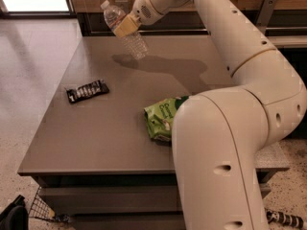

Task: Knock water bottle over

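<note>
Water bottle (125,30) tilted at far side of tabletop (115,143).
Cap leans left, base down at the surface. Pincer (126,27) sits against bottle's middle; closed around it. Dark snack bar (87,90) mid-left, green bag (160,119) beside arm.

The grey worktop (110,138) carried a dark snack bar (87,91) and a green bag (160,121), well apart; the claw (125,27) hung over its far edge.

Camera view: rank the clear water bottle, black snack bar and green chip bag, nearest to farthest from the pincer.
Pincer: over the grey table's far edge.
1. Clear plastic water bottle, tilted, at the pincer.
2. Black snack bar, left in view.
3. Green chip bag, front, by the arm.
</note>
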`<action>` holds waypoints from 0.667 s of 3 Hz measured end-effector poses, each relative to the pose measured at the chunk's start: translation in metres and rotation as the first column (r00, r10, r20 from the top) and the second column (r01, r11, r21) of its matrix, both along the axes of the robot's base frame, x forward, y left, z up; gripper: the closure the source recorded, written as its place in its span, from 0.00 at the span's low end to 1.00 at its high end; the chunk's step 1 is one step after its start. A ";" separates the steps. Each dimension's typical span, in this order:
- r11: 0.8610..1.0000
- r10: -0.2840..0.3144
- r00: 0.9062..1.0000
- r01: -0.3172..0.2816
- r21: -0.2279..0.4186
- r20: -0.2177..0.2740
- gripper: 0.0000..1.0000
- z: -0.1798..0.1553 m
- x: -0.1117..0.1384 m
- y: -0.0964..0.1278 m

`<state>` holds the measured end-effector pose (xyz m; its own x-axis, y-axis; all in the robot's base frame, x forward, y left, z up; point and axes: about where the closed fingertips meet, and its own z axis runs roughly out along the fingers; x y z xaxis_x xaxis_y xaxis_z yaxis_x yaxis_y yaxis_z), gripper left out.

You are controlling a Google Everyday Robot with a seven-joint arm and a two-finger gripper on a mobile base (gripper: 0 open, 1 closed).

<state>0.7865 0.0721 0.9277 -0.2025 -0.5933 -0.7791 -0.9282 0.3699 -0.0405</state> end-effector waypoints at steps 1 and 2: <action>0.989 -0.041 0.999 0.040 -0.141 -0.004 1.00 -0.001 -0.006 -0.011; 0.971 -0.084 0.996 0.082 -0.224 0.001 1.00 -0.003 -0.008 -0.023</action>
<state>0.7790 0.0493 0.9246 -0.2645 -0.7330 -0.6267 -0.8954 0.4281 -0.1228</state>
